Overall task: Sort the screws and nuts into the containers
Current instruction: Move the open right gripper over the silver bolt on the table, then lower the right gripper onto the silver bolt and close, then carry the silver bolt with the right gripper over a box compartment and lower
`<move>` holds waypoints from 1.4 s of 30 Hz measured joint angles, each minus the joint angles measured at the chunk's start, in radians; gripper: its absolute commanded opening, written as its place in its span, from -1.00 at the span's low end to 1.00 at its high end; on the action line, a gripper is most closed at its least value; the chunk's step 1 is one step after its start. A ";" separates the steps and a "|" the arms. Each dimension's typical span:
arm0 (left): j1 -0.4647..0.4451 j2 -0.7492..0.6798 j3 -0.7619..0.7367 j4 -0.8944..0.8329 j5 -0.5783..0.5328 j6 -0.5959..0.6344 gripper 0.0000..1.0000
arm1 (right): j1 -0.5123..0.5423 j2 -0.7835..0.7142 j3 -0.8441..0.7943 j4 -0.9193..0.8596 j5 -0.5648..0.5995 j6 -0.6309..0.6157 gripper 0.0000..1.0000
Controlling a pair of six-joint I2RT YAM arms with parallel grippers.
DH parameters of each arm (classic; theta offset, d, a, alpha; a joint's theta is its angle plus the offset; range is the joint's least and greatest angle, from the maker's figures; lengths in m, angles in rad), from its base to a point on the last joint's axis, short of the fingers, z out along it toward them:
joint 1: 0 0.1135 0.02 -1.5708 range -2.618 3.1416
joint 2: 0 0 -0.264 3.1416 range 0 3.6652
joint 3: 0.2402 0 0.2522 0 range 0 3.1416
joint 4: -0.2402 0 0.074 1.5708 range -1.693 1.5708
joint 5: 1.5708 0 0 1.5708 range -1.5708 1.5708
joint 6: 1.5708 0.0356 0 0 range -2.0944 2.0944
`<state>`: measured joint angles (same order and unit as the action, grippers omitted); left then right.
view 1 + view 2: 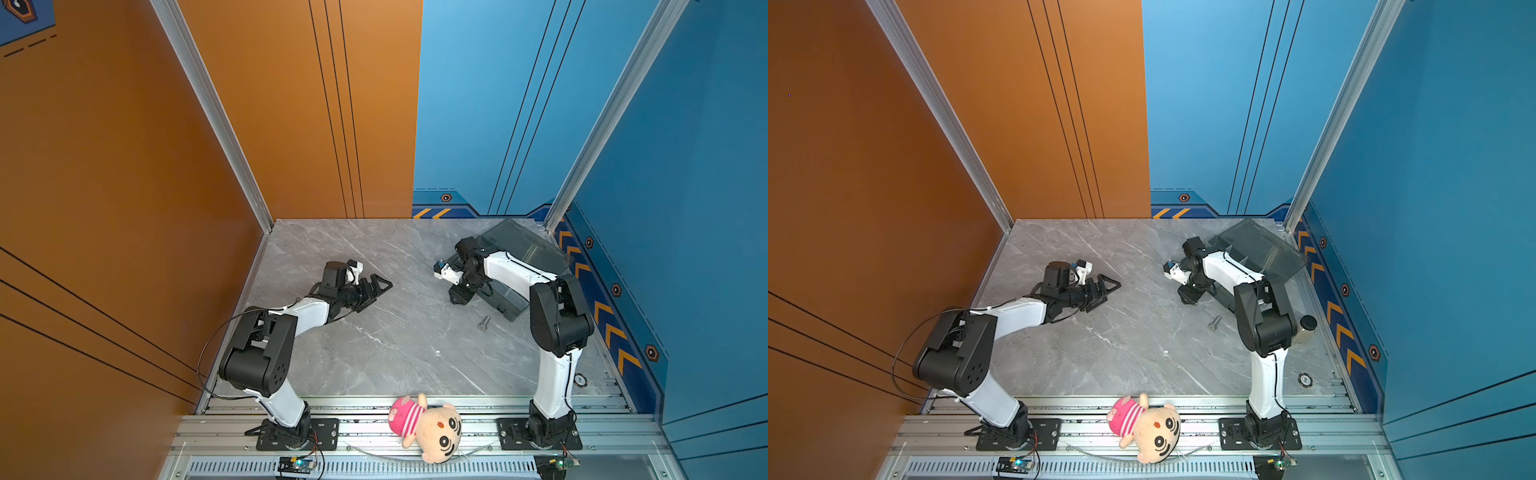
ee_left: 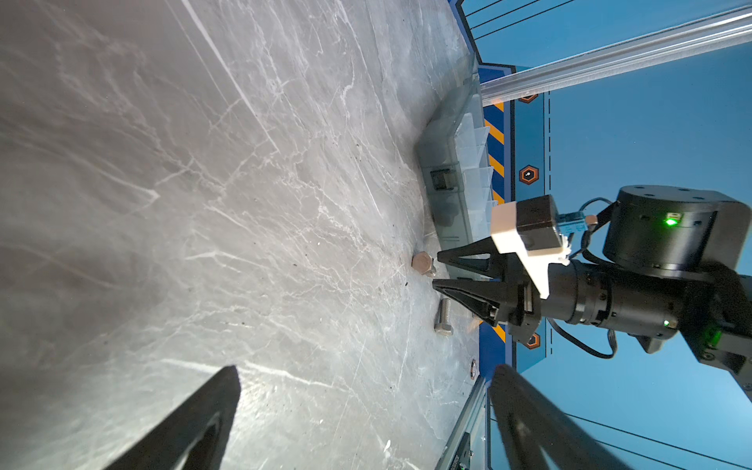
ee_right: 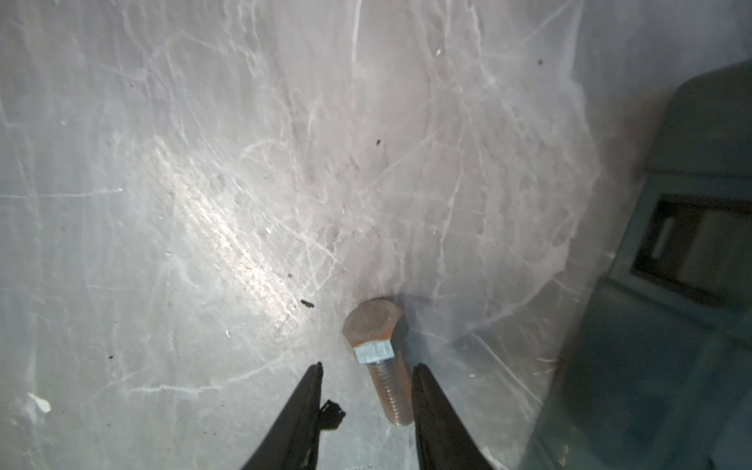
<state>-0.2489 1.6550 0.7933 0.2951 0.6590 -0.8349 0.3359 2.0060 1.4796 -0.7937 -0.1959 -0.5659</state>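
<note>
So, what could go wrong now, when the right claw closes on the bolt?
1. The bolt lies off centre inside the open right claw, nearer one side; closing may push or roll it away instead of gripping it.
2. The organizer box stands close beside the claw; a sideways move may knock it.

Top views are evenly and brightly lit from above; only soft shadows are cast on the marble table (image 1: 395, 353). Right wrist view: a broad glare patch is noted mid-surface — organizer box (image 3: 671, 346) rendered blurred. Left wrist view: left gripper (image 2: 366, 368) fingers (image 2: 195, 419) defocused.
</note>
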 measured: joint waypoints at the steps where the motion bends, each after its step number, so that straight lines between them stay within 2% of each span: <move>1: 0.000 0.000 0.000 0.000 0.000 0.000 0.95 | 0.000 0.007 0.000 -0.003 0.004 0.000 -0.21; 16: 0.000 0.000 0.000 0.000 0.000 0.000 0.95 | 0.008 0.056 0.013 -0.033 0.051 -0.007 -0.25; 20: 0.000 0.000 0.000 0.000 0.000 0.000 0.95 | 0.011 0.073 0.037 -0.042 0.071 0.000 -0.75; 23: 0.000 0.000 0.000 0.000 0.000 0.000 0.95 | 0.012 0.089 0.066 -0.064 0.077 0.011 -0.98; 30: 0.002 0.000 0.000 0.001 0.000 0.000 0.95 | 0.010 0.094 0.076 -0.075 0.068 0.062 -1.00; 34: 0.006 0.000 0.000 0.000 0.000 0.000 0.95 | -0.012 0.075 0.058 -0.074 0.013 0.139 -1.00; 39: 0.007 0.000 0.000 0.001 0.001 0.000 0.95 | -0.086 -0.065 -0.005 -0.056 -0.106 0.287 -1.00; 42: 0.007 0.000 0.000 0.001 0.001 0.000 0.95 | -0.136 -0.191 -0.033 -0.044 -0.133 0.372 -1.00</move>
<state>-0.2417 1.6554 0.7933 0.2958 0.6598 -0.8349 0.2001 1.8149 1.4464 -0.8379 -0.3290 -0.1944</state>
